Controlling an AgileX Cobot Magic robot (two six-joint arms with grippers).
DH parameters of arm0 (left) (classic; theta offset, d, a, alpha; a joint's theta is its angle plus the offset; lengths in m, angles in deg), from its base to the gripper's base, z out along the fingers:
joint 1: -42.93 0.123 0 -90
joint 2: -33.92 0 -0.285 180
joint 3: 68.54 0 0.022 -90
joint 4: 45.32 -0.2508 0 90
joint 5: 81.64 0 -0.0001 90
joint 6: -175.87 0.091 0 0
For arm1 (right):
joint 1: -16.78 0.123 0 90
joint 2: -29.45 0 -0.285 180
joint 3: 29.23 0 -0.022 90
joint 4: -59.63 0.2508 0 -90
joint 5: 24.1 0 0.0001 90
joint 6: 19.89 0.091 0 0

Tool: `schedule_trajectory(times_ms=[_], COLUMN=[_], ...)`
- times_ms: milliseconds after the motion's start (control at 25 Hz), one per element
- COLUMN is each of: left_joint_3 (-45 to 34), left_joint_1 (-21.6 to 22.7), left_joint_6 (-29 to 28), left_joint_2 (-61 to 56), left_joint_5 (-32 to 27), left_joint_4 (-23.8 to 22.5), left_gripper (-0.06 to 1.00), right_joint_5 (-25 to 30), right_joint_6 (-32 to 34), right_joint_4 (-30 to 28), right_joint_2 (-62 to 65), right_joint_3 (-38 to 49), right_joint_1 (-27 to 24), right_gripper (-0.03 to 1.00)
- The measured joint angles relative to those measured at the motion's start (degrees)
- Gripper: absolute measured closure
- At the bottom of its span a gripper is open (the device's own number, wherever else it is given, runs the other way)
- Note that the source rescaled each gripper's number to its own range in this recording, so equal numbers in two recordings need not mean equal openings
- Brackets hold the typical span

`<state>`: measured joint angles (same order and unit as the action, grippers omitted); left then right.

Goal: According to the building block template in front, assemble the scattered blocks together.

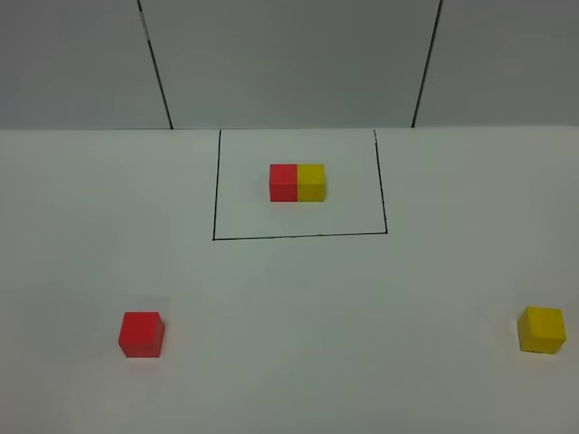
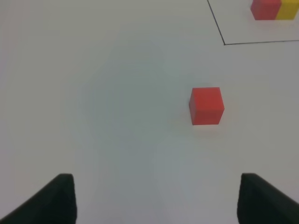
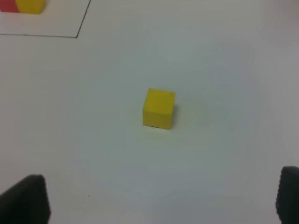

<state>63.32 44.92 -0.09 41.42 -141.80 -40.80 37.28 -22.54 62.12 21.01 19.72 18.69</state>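
My left gripper (image 2: pixel 156 189) is spread wide and holds nothing, and so is my right gripper (image 3: pixel 161 186). The red cube (image 1: pixel 141 334) sits on the left of the tabletop (image 1: pixel 298 380). The yellow cube (image 1: pixel 542 329) is far off on the right, near the edge of the high view. The template (image 1: pixel 298 182) waits at the back inside its black frame (image 1: pixel 214 190). The red cube is not in line with the middle of my left gripper, so a finger may bump it and push it away. The yellow cube looks turned a bit, so it may twist in the pinch. If both arms meet in the middle, they may knock together. Nothing lies between the cubes
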Motion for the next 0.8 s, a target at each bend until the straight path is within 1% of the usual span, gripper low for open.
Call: schedule_trajectory(times_ms=[560, 680, 800], left_joint_3=[0.18, 1.97, 5.16], left_joint_1=[0.00, 0.00, 0.00], left_joint_6=[-0.56, -2.65, -3.56], left_joint_2=[0.58, 4.89, 14.02], left_joint_5=[0.48, 1.86, 2.03], left_joint_4=[0.00, 0.00, 0.05], left_gripper=[0.30, 0.30, 0.30], right_joint_5=[0.00, 0.00, 0.00], right_joint_6=[0.00, 0.00, 0.00], right_joint_4=[0.00, 0.00, 0.00], right_joint_2=[0.00, 0.00, 0.00], right_joint_3=[0.00, 0.00, 0.00], right_joint_1=[0.00, 0.00, 0.00], right_gripper=[-0.03, -0.03, -0.03])
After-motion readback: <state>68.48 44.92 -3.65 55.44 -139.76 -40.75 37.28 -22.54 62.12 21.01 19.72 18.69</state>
